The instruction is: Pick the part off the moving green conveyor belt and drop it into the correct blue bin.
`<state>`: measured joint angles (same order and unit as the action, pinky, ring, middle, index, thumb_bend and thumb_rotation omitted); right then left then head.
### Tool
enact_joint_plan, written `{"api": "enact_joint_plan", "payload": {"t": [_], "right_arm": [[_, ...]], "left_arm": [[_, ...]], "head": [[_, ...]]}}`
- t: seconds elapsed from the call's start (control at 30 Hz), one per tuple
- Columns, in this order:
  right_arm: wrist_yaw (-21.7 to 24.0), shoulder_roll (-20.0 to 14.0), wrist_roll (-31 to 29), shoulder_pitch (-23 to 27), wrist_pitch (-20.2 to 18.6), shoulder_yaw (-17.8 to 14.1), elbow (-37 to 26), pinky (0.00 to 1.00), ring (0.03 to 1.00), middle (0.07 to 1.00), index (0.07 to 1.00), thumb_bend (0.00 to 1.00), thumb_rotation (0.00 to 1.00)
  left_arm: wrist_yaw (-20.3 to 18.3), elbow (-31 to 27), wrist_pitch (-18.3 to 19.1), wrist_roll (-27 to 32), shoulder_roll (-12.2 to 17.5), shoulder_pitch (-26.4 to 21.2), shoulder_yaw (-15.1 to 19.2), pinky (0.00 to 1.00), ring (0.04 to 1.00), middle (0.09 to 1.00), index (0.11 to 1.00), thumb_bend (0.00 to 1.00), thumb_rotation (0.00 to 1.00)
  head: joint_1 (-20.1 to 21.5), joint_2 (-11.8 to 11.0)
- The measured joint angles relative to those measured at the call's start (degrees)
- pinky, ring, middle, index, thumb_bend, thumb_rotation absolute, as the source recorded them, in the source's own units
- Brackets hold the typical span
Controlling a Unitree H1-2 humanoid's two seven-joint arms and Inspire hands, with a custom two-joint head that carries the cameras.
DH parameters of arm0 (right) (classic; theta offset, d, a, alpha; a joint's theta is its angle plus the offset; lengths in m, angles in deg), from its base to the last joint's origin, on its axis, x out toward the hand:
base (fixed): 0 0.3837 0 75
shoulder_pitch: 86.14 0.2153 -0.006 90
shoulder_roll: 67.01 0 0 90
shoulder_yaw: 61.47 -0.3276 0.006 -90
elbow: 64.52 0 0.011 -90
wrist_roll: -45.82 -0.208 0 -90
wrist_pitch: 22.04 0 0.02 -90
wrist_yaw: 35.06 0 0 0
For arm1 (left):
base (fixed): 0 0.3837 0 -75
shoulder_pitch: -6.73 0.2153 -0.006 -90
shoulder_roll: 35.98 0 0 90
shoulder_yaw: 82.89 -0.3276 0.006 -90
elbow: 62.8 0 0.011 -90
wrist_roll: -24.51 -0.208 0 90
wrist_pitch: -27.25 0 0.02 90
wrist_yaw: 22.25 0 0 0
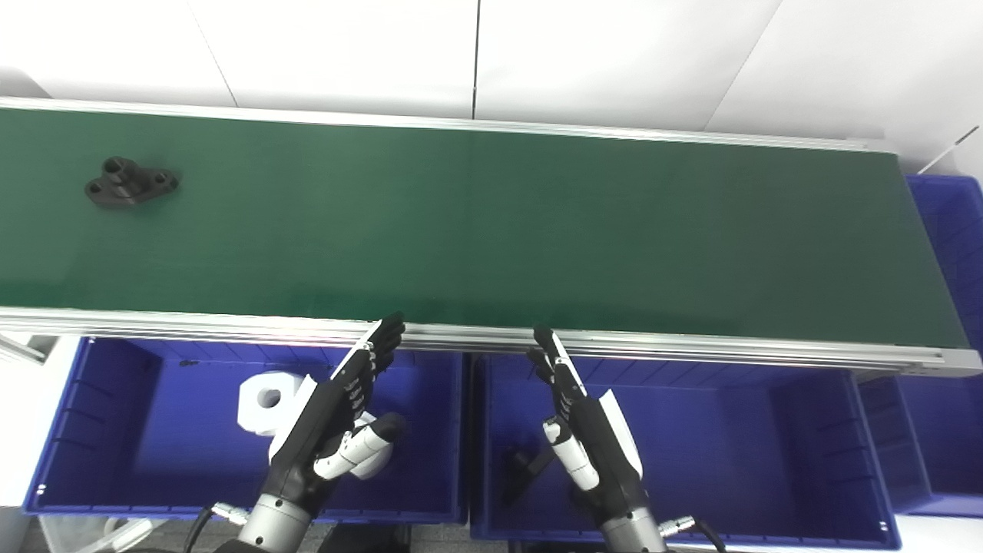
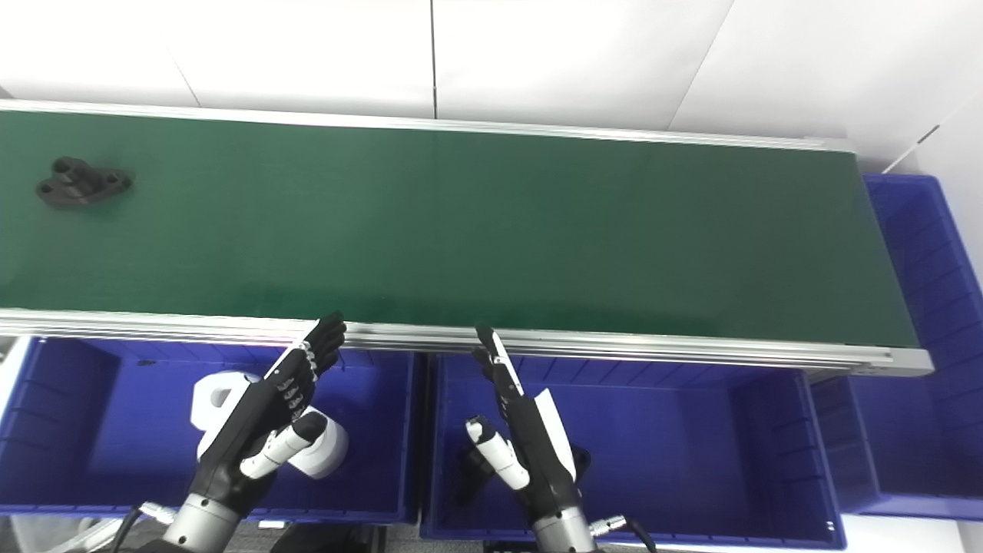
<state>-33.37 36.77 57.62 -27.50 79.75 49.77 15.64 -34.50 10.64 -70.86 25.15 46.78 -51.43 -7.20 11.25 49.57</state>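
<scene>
Currently black part (image 1: 130,183) sits far left on the green belt (image 1: 491,230), well apart from both hands. Left hand (image 1: 330,418) and right hand (image 1: 587,430) hover empty, fingers spread, over the blue bins (image 1: 691,530). Risk: mistimed reach on moving belt, or part dropped in the wrong bin.

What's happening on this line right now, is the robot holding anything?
No. Both hands are open and empty, held over the blue bins just short of the belt's near rail: the left robot hand above the left bin, which holds white parts, the right robot hand above the middle bin, which holds a black part. One black part lies at the far left of the green belt, untouched.
</scene>
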Motion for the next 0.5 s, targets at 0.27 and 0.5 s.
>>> {"api": "enact_joint_plan", "payload": {"t": [0.27, 0.5], "right_arm": [[-0.1, -0.2, -0.8, -0.1, 1.9, -0.3, 5.4, 0.96, 0.967, 1.0, 0.999, 0.92, 1.0], [0.0, -1.1, -2.5, 0.5, 4.4, -1.5, 8.0, 0.98, 0.984, 1.0, 0.993, 0.93, 1.0]], "left_arm": [[-0.1, 6.2, -4.3, 0.0, -0.4, -0.2, -0.4, 0.96, 0.959, 0.934, 0.906, 0.79, 0.63], [0.1, 11.0, -8.3, -1.3, -1.0, -2.0, -0.8, 0.91, 0.919, 0.901, 0.869, 0.83, 0.59]], "head": [[-4.2, -7.9], [-8.8, -10.8]]}}
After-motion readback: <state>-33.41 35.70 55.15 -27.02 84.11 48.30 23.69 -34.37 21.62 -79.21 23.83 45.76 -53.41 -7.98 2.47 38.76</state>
